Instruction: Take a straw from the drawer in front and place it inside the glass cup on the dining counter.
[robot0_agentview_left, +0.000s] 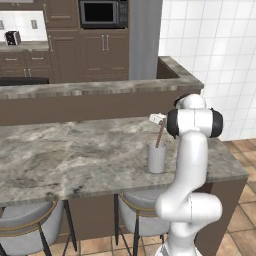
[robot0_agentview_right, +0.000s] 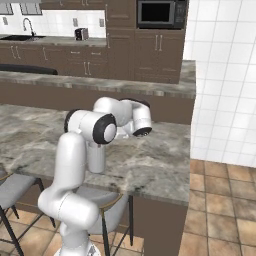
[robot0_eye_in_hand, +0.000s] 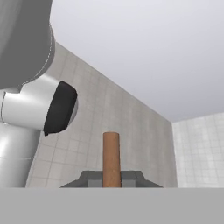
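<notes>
Long marbled desk (robot0_agentview_left: 75, 155) with raised back ledge, two grey stools (robot0_agentview_left: 25, 227) tucked under near edge. Glass cup (robot0_agentview_left: 156, 157) upright on desk near right end, just beside white arm. Claw (robot0_eye_in_hand: 111, 177) clamped on straw (robot0_eye_in_hand: 111, 159). Straw (robot0_agentview_left: 160, 135) tilted, lower end dipping into cup mouth, upper end at claw (robot0_agentview_left: 158, 119) above.

A black microwave (robot0_agentview_left: 102, 13) sits built into dark brown cabinets (robot0_agentview_left: 105, 50) at the back. A small toaster (robot0_agentview_left: 12, 37) stands on the far worktop, near a sink with faucet (robot0_agentview_right: 27, 25). Grey stools (robot0_agentview_left: 27, 225) tuck under the near slab, over terracotta floor tiles (robot0_agentview_right: 220, 210).
</notes>
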